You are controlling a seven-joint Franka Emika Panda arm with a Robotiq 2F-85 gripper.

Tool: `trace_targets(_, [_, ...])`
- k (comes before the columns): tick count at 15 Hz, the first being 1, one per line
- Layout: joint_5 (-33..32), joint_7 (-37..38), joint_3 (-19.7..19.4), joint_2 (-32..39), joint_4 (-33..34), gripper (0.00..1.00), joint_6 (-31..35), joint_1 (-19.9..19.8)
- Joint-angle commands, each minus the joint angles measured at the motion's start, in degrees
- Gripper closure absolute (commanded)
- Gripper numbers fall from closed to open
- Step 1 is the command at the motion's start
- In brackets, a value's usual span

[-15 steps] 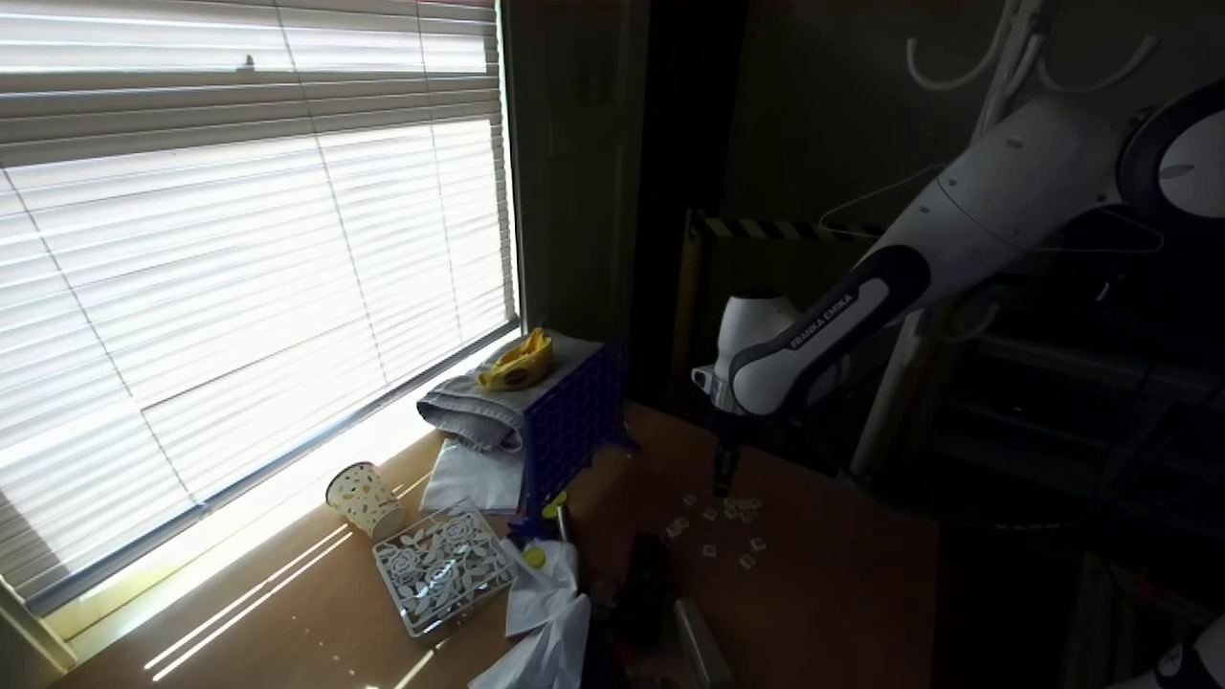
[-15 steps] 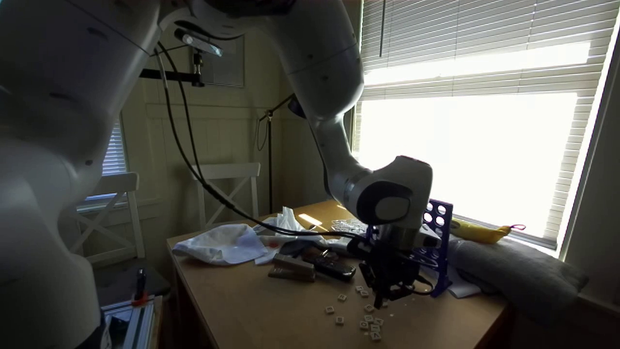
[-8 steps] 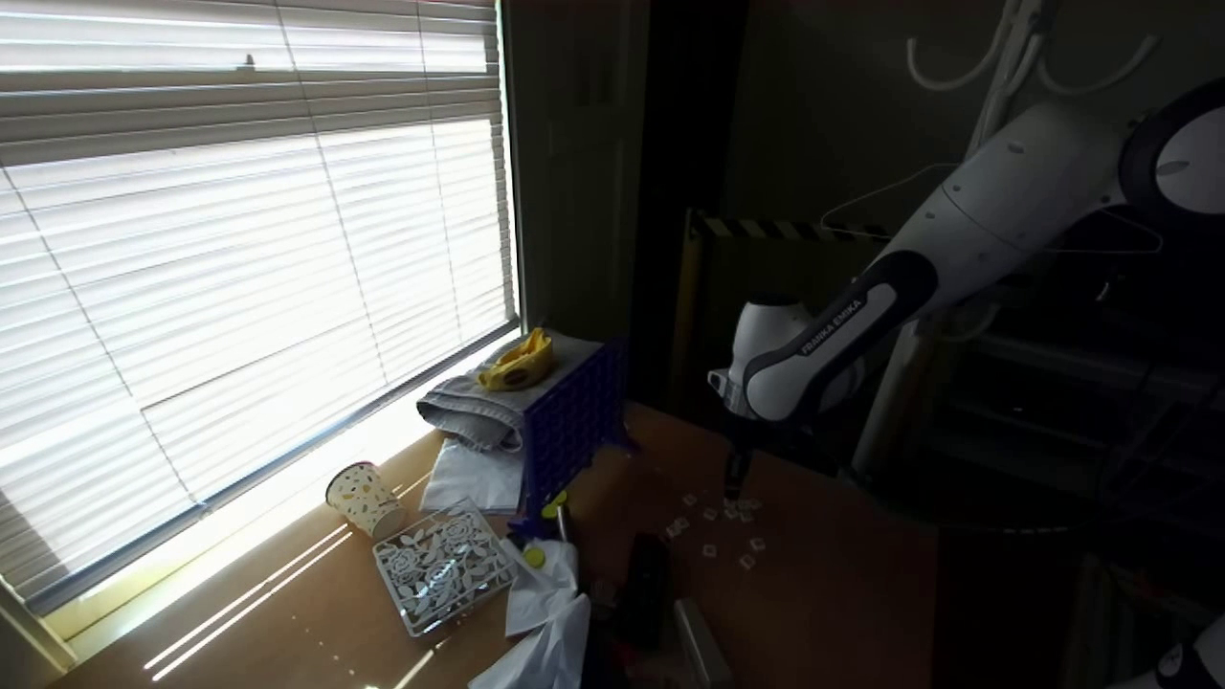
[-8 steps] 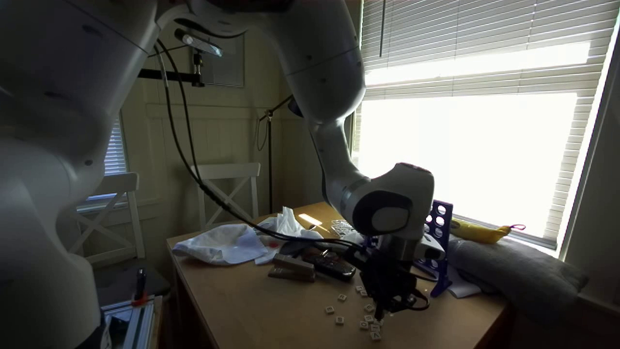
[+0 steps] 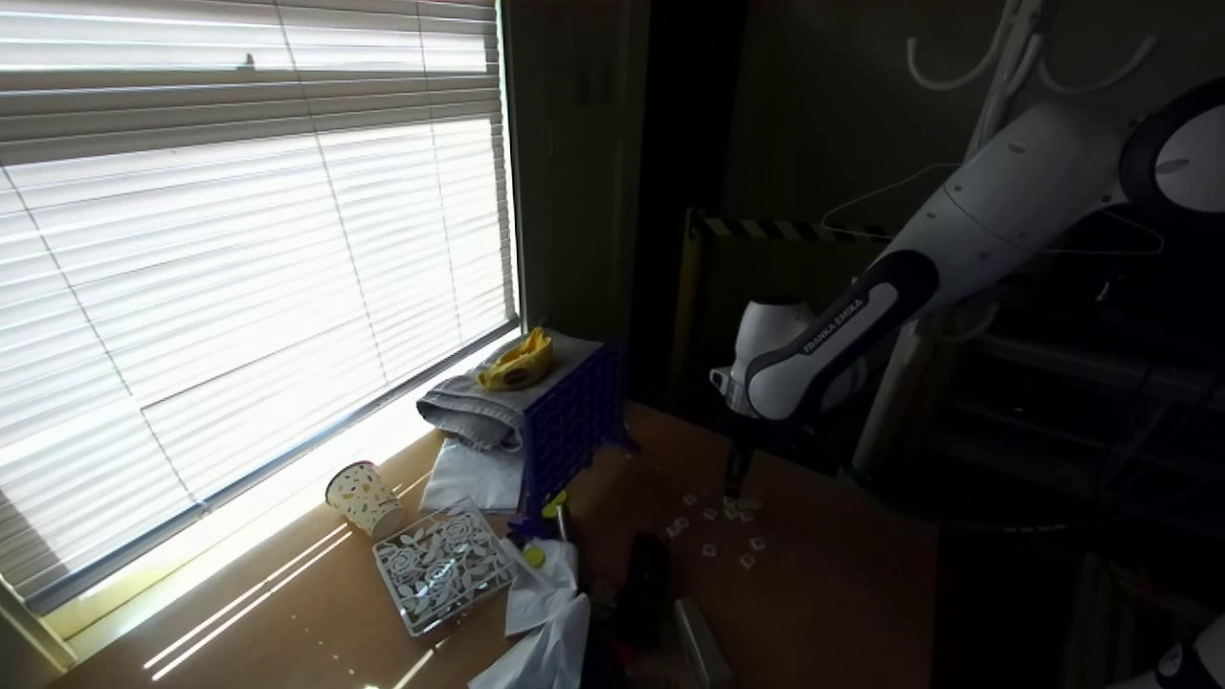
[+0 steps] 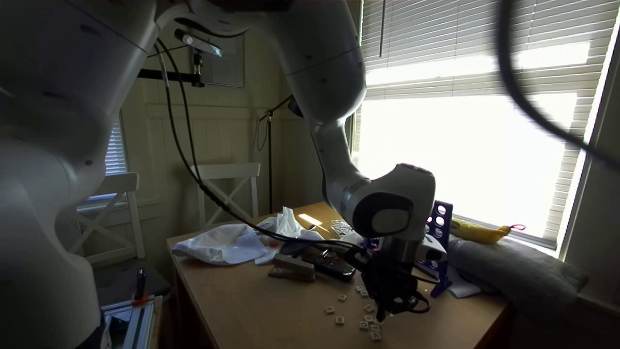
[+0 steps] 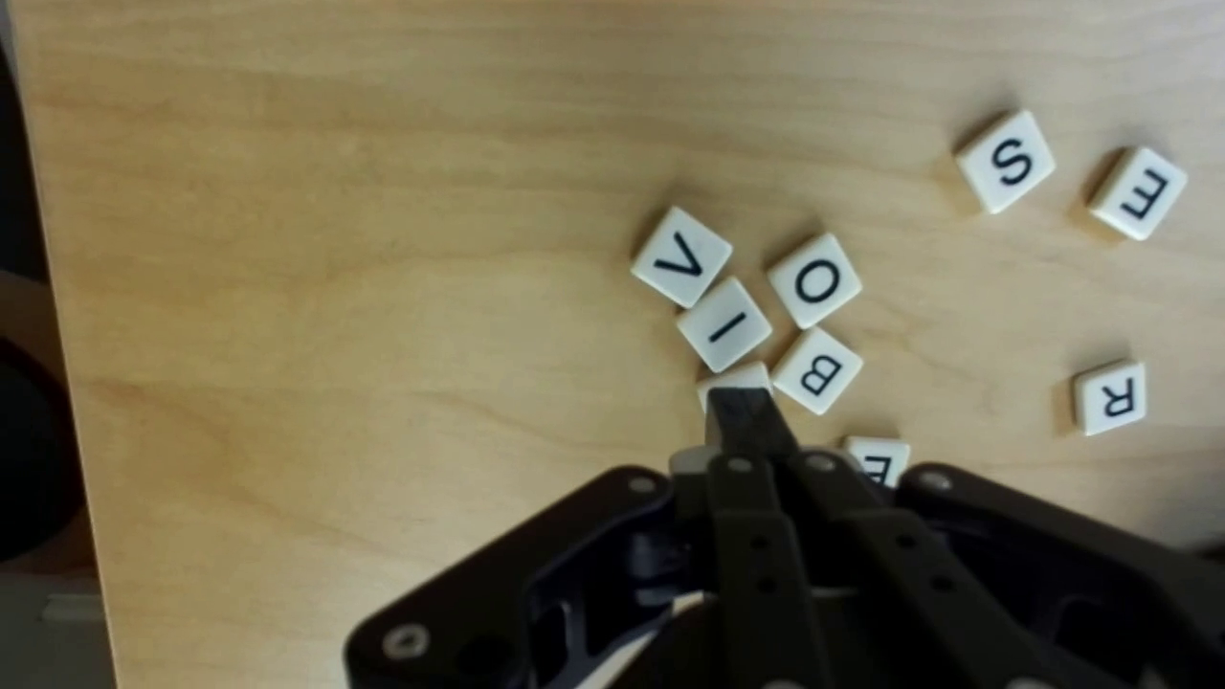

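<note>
Wrist view of jaws pressed together, likely for slimness amid close-set letter tiles (image 7: 724, 325), overlapping a partly hidden white tile (image 7: 737, 375), perhaps touching, on the worktop (image 7: 335, 316).

Letter tiles (image 7: 815, 280): I see off-white faces, black lettering.
Gripper (image 7: 751, 411): black in my wrist view.
Tabletop (image 7: 335, 316): pale tan, streaked with wood grain.
Perforated rack (image 5: 576, 413): blue-purple.
Paper cup (image 5: 362, 496): cream, flecked dark and orange.
Openwork tray (image 5: 459, 531): grey, rose-and-leaf pattern, I make out.
Banana-shaped pouch (image 6: 477, 231): yellow, pink-tipped.
Folded cloth (image 6: 513, 266): grey.
</note>
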Motion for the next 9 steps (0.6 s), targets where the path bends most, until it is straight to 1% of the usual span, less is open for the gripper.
trace_targets(1, [1.6,-0.93,1.6,0.41,-0.11,1.0,1.06,-1.26])
trace_targets(9, [1.37,-1.54,2.4,2.45,1.77,1.0,0.52,-1.95])
